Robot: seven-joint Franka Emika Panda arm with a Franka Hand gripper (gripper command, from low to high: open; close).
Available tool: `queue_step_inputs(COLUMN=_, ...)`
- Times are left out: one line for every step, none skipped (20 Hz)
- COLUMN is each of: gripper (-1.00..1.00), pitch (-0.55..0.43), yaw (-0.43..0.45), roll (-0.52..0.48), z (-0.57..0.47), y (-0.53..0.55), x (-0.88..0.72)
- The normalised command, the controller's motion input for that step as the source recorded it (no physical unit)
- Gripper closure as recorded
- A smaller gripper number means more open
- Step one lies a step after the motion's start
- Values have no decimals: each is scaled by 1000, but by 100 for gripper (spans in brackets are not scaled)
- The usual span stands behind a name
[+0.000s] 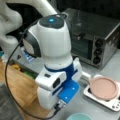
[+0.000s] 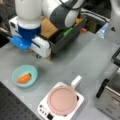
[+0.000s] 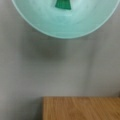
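claw: the gripper itself does not show in any view; only the white and blue wrist housing (image 2: 26, 37) is seen, high above the grey table (image 2: 82, 57). whether the claw is spread or pressed together, i cannot tell.
nearest thing: a pale teal round bowl (image 2: 15, 71) sits on the table below the wrist and a little forward of it; in the wrist view its rim (image 3: 65, 32) fills the top of the picture.
in the bowl: an orange toy carrot with a green top (image 2: 24, 78), lying on its side; the wrist view shows only its green end (image 3: 63, 4).
beside the claw: a wooden board (image 3: 80, 108) lies just behind it, at the wrist view's bottom.
further off: a pink round pan with a white handle (image 2: 62, 100) on a small white stove (image 2: 43, 106), well apart from the claw; a silver toaster oven (image 1: 92, 37) beyond that.
risk: judged from here, a straight descent would meet bare table or the bowl's near rim and could tip the bowl, since the claw is not centred over it.
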Motion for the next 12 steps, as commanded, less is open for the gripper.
queue_step_inputs(gripper=-100, pitch=151, yaw=58, roll=39, z=-44, y=-171, x=373)
queue_step_inputs(gripper=-100, pitch=129, yaw=43, roll=43, z=-11, y=-158, x=354)
queue_step_inputs(gripper=-100, pitch=116, yaw=33, roll=44, z=38, y=-140, x=319)
queue_step_inputs(gripper=-100, pitch=107, yaw=29, roll=44, z=57, y=-134, x=299)
queue_step_inputs(gripper=-100, pitch=98, yaw=26, roll=46, z=69, y=-123, x=280)
queue_step_inputs(gripper=-100, pitch=89, yaw=20, roll=55, z=73, y=-109, x=262)
queue_step_inputs(gripper=-100, pitch=83, yaw=16, roll=53, z=44, y=-93, x=249)
queue_step_inputs(gripper=-100, pitch=76, yaw=12, roll=54, z=-2, y=-79, x=246)
queue_step_inputs(gripper=-100, pitch=74, yaw=10, roll=54, z=-24, y=-69, x=241)
queue_step_inputs(gripper=-100, pitch=68, yaw=12, roll=57, z=-72, y=-65, x=252)
queue_step_inputs(gripper=-100, pitch=60, yaw=13, roll=59, z=-124, y=-62, x=269)
queue_step_inputs(gripper=-100, pitch=66, yaw=13, roll=57, z=-169, y=-68, x=289)
